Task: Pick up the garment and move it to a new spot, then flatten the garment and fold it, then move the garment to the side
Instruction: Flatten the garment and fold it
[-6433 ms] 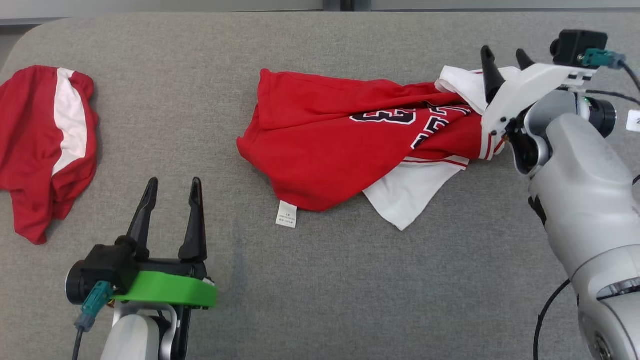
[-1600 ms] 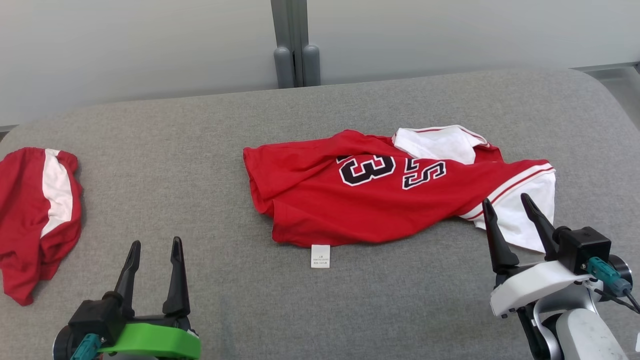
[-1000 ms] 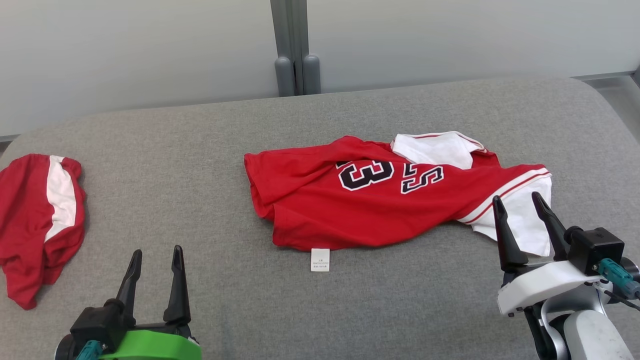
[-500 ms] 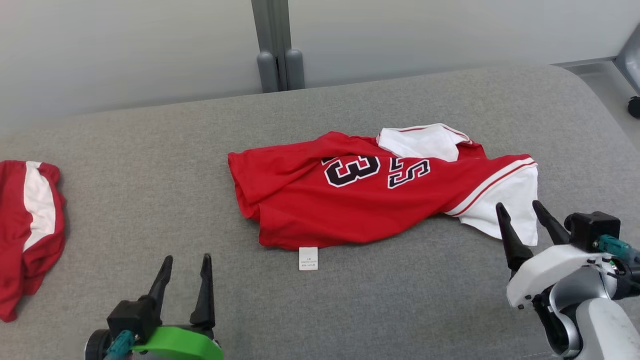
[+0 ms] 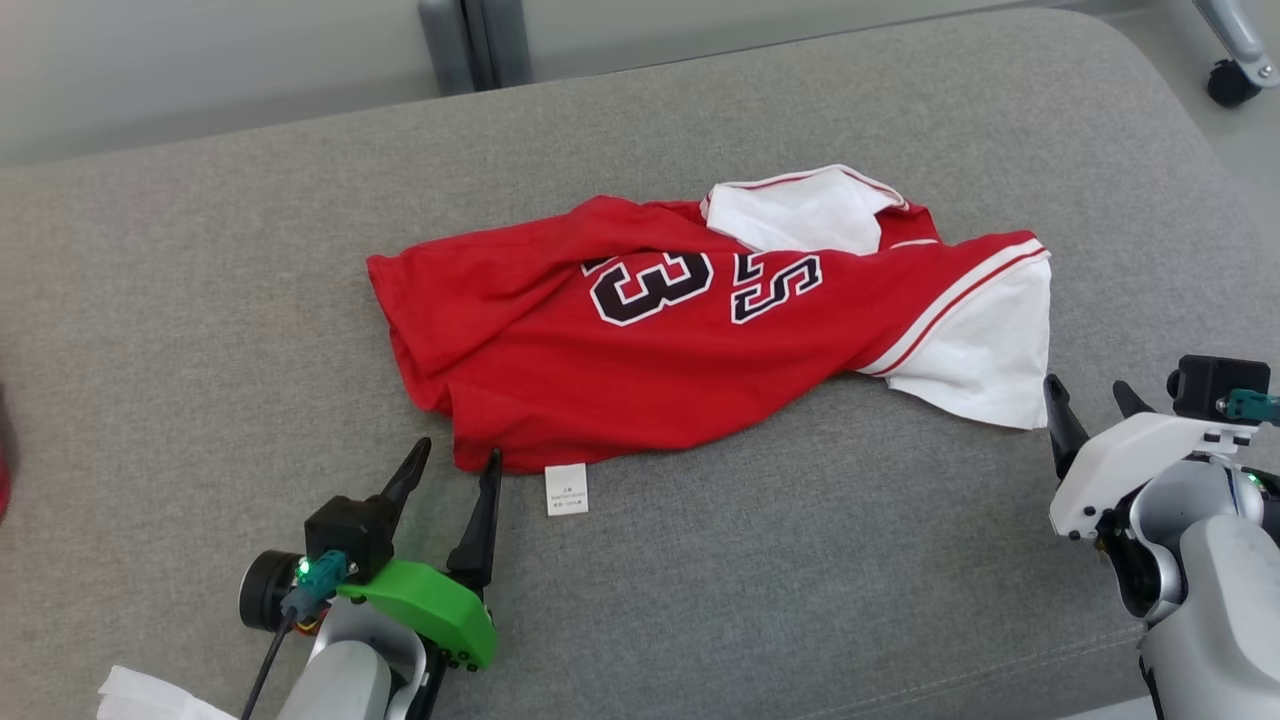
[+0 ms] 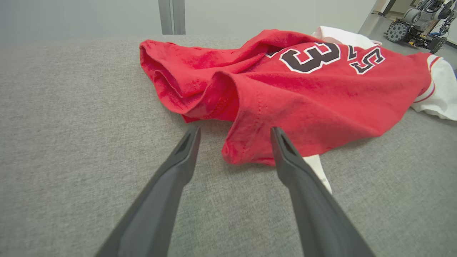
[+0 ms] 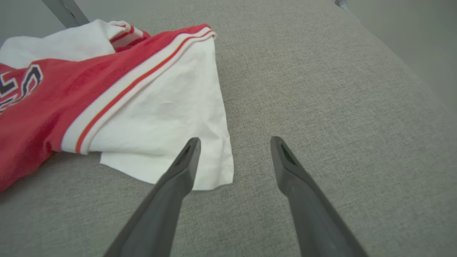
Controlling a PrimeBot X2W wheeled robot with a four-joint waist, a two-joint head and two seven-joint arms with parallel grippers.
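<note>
**Both my grippers open, one at each end of the jersey**

The jersey (image 5: 700, 370) lies crumpled near the middle of the grey pad (image 5: 800, 580). Its red body points toward my left and its white sleeve (image 5: 975, 350) toward my right. Black numerals edged in white face up. A second white fold (image 5: 795, 210) sits along its far edge, trimmed with a thin red stripe.

My left gripper (image 5: 459, 449) is low over the pad at the jersey's near left corner, with its fingers spread wide and nothing between them but air. In my left wrist view the red hem corner bulges up just ahead of the gap between the two fingertips. I cannot tell whether either tip touches the cloth. A white label (image 5: 567, 489) lies flat on the pad, sticking out from under the hem just beside the gripper's right finger.

My right gripper (image 5: 1084, 383) waits at the other end, equally wide apart and empty. In my right wrist view its left finger overlaps the near corner of the sleeve and its right finger is over bare pad. From my head, the tips sit just beside that corner and a little apart from it.

Beyond the pad's far edge stands a grey post (image 5: 470, 40) against a pale wall. A black wheel (image 5: 1228, 82) shows at the far right on the floor. A scrap of white cloth (image 5: 150, 695) lies by my left arm.
</note>
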